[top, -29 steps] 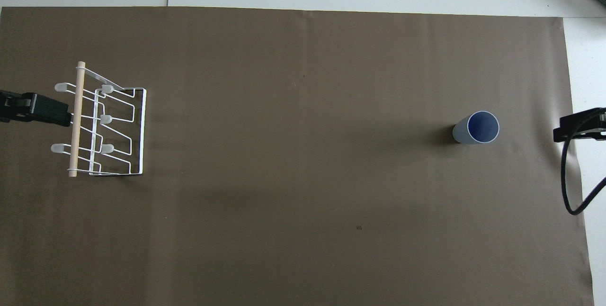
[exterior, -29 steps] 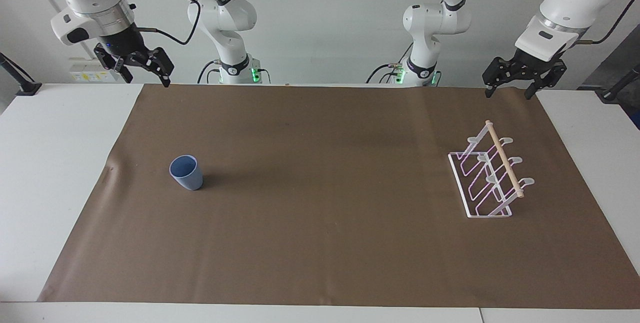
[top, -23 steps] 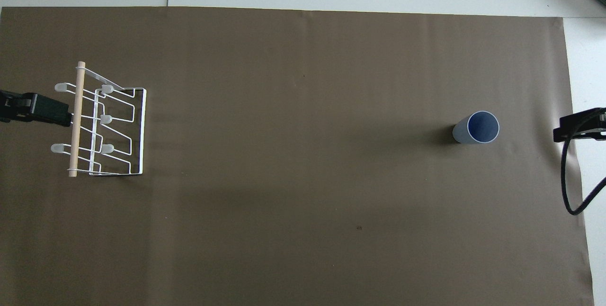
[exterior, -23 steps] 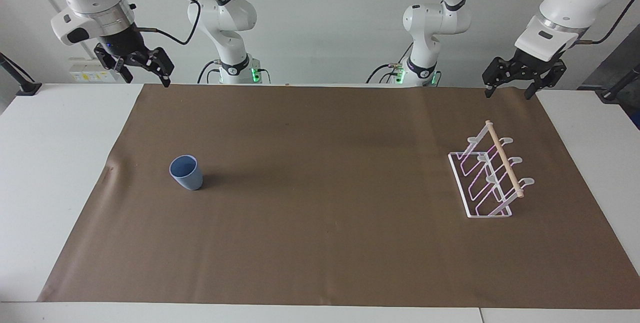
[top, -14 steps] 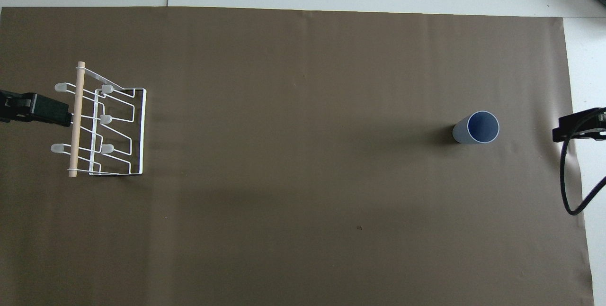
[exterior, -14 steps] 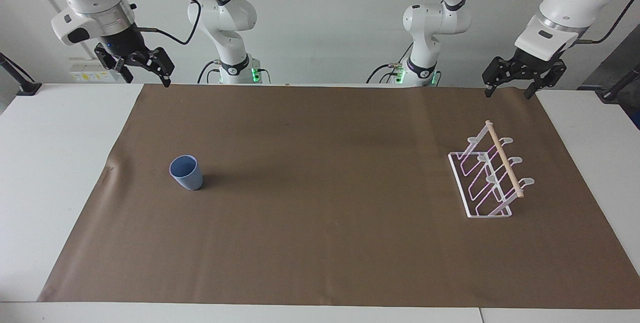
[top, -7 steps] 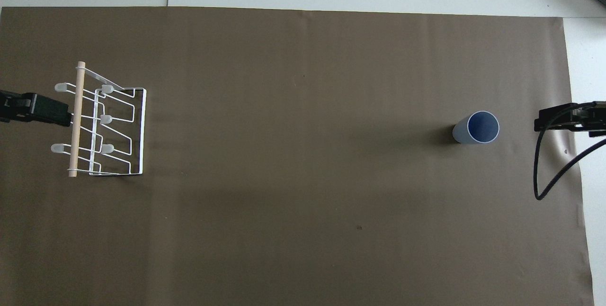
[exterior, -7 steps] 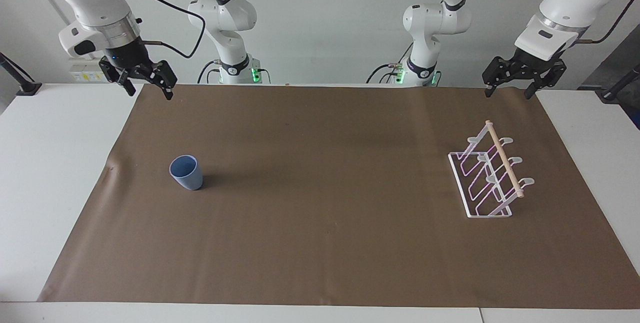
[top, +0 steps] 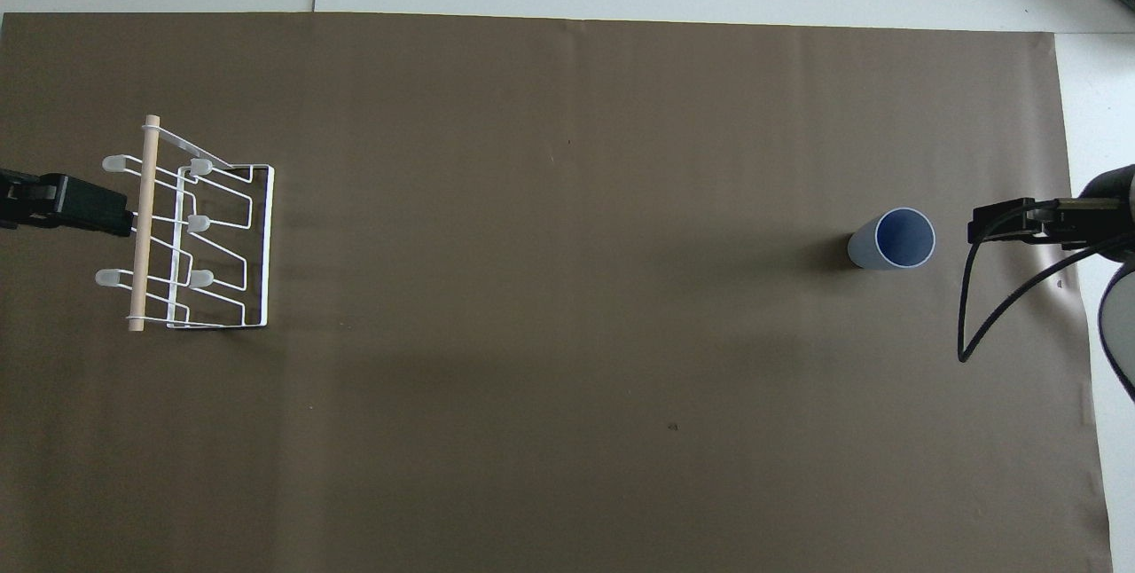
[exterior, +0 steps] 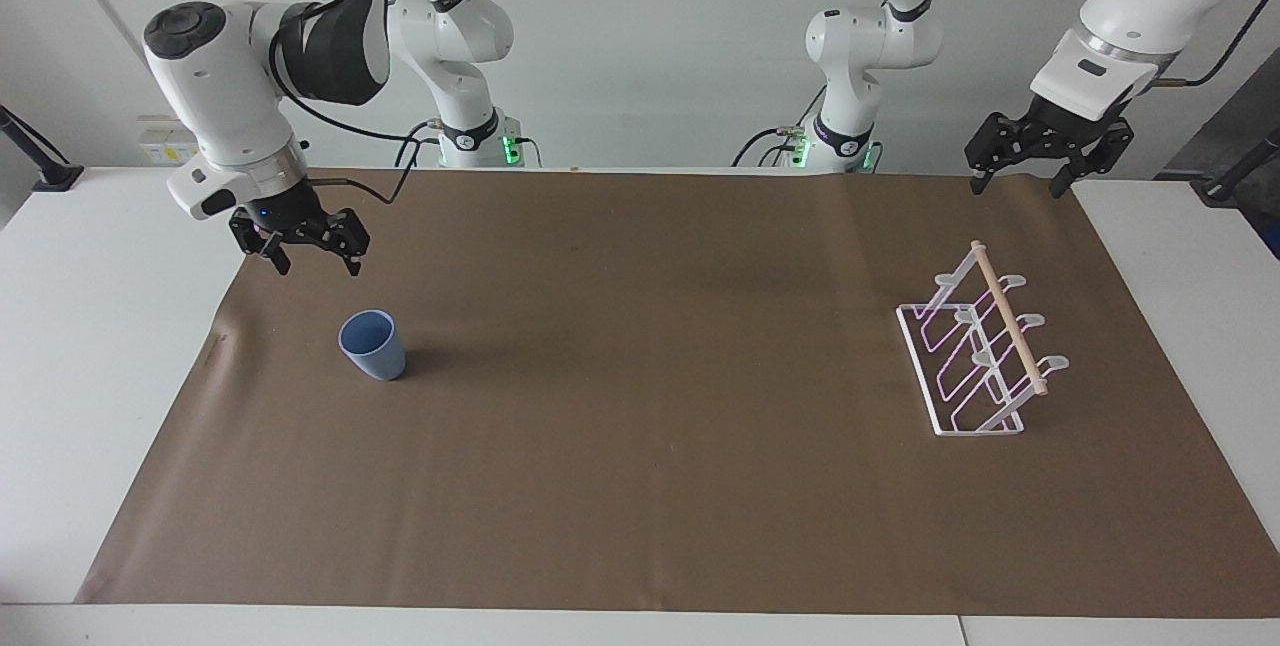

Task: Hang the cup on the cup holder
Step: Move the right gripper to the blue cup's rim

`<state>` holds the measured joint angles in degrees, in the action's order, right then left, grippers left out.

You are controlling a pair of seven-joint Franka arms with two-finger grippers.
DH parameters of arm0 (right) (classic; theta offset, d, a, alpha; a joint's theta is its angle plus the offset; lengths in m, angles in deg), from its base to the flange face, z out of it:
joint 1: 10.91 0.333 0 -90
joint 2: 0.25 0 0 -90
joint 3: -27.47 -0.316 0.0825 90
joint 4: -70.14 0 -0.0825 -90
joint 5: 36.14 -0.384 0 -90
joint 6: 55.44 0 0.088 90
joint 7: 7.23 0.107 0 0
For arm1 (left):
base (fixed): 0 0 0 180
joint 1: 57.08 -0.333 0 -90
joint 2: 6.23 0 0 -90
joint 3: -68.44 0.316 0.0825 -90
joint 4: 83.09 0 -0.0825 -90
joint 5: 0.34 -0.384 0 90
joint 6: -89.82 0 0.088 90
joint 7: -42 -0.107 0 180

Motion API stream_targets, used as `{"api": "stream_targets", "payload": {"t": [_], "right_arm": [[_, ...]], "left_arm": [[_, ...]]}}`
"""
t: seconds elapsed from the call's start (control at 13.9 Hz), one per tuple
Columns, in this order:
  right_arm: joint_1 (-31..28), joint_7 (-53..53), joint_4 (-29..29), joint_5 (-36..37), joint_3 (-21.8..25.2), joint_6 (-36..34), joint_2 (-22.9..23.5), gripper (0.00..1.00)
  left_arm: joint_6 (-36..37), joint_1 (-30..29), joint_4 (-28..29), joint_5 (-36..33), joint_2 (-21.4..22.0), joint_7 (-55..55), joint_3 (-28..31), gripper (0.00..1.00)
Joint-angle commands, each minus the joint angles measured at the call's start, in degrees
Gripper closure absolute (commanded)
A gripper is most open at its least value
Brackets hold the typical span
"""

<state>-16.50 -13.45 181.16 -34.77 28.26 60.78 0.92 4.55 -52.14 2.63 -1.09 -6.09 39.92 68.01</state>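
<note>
With jaws apart, the right gripper (exterior: 313, 264) is held above the counter (exterior: 60, 346) near the upright cup (exterior: 373, 346), which could probably be tipped by an off-centre descent, while the left gripper (exterior: 1018, 186), jaws also apart, is kept waiting.

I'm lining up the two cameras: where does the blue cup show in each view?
Facing view: the cup stands upright on the brown mat, at the right arm's end, low in the picture's left half.
Overhead view: the cup sits toward the right edge, at mid-height.
Shared landmark: the cup holder at the left arm's end.
</note>
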Motion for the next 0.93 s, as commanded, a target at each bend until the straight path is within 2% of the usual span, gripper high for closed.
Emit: {"api": "stream_targets", "payload": {"t": [0.0,0.36,0.86], "right_arm": [[-0.3,-1.6,1.04,-0.23,-0.43,6.11,4.36,0.0],[-0.74,-3.8,5.87,-0.31,-0.43,13.76,5.68,0.0],[-2.41,-6.52,7.63,-0.31,-0.43,16.41,7.53,0.0]], "left_arm": [[-0.86,0.24,1.64,0.49,1.45,0.76,0.34,0.0],[-0.77,0.24,1.56,0.32,1.45,0.76,0.34,0.0],[-0.77,0.33,1.56,0.32,1.45,0.85,0.34,0.0]]}}
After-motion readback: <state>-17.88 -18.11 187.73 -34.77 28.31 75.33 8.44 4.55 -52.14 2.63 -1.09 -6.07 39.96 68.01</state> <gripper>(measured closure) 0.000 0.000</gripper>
